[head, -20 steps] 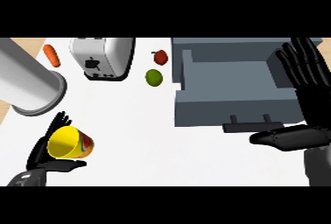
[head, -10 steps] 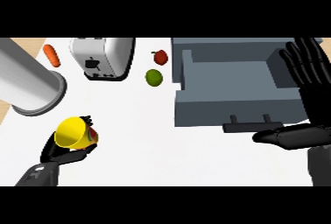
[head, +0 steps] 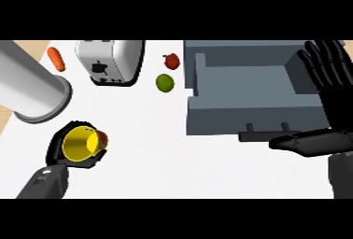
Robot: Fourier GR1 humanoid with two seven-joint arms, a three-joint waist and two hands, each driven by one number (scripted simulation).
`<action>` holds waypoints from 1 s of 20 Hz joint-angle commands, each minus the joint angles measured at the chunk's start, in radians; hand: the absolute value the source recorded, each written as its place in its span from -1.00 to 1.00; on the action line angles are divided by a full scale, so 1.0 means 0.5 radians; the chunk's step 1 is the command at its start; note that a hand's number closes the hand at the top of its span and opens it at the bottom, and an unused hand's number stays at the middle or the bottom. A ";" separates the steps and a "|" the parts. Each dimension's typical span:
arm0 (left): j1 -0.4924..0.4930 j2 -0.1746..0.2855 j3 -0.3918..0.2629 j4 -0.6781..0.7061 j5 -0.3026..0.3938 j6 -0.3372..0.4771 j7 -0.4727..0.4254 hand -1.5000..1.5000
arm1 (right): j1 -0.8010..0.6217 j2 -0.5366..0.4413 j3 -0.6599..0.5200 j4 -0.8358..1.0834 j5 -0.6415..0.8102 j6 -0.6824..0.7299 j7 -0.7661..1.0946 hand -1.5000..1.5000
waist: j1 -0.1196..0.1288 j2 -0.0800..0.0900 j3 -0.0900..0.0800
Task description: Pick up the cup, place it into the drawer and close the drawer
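Looking steeply down, the view takes in a white counter (head: 172,168) whose upper right is filled by the open grey drawer (head: 207,116), its well bare and its front wall facing the robot. A large grey cylinder (head: 31,88) lies along the left edge and a white toaster (head: 110,60) stands at the top, both well apart from the drawer. The right hand (head: 329,79) shows at the right edge over the drawer's right side, open, with its fingers straight and apart and its thumb spread leftward just below the drawer front. The left hand (head: 55,150) sits at lower left with its fingers clamped round the cup (head: 81,144), a yellow-lined cup with a red outside, whose mouth tips up toward the view. Whether the cup's base is clear of the counter cannot be told. The drawer lies to the right of the held cup and farther from the robot, so the coming move is judged to be a carry across bare counter and over the drawer's near-left corner, the wall to be cleared. A green fruit (head: 164,82) and a smaller red fruit (head: 172,60) lie just beside the drawer's left wall, beyond the likely path. An orange carrot (head: 56,59) lies at top left.
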 commanded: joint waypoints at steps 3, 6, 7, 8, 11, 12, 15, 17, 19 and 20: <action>-0.109 -0.094 0.129 -0.082 0.167 -0.114 -0.272 1.00 | -0.028 -0.006 -0.017 0.012 -0.015 -0.010 0.031 -1.00 | 0.014 -0.006 0.003; -0.107 -0.309 0.189 -0.107 0.216 0.218 -0.295 1.00 | 0.041 -0.004 -0.023 -0.035 -0.022 -0.001 0.025 -1.00 | 0.010 -0.011 0.006; -0.161 -0.266 0.187 -0.070 0.210 0.121 -0.316 1.00 | -0.006 -0.030 -0.034 0.062 0.001 0.021 -0.028 -1.00 | 0.006 0.000 0.004; -0.226 -0.235 0.154 -0.130 0.206 0.064 -0.183 1.00 | 0.019 -0.026 -0.039 -0.026 -0.020 0.005 0.026 -1.00 | 0.016 -0.013 0.007; -0.240 -0.330 0.047 -0.201 0.115 0.139 -0.220 1.00 | 0.123 0.044 0.031 -0.100 0.058 -0.031 -0.026 -1.00 | 0.021 -0.015 0.008; -0.347 -0.319 0.039 -0.270 0.133 0.145 -0.044 1.00 | 0.119 -0.008 -0.033 -0.118 -0.041 0.023 0.010 -1.00 | 0.025 -0.021 0.010; -0.529 -0.440 -0.001 -0.445 0.152 0.267 0.163 1.00 | 0.090 -0.012 -0.015 -0.063 0.022 -0.002 0.019 -1.00 | 0.043 -0.031 0.012; -0.514 -0.403 -0.048 -0.586 0.146 0.261 0.300 1.00 | 0.221 0.057 0.005 -0.017 0.083 0.012 -0.213 -1.00 | 0.054 -0.029 0.012; -0.552 -0.505 -0.136 -0.763 0.139 0.272 0.486 1.00 | -0.004 -0.031 -0.059 0.072 0.033 -0.010 -0.028 -1.00 | 0.081 -0.035 0.012; -0.600 -0.493 -0.148 -0.839 0.161 0.238 0.615 1.00 | 0.273 0.033 -0.039 -0.016 0.042 0.039 -0.212 -1.00 | 0.075 -0.045 0.015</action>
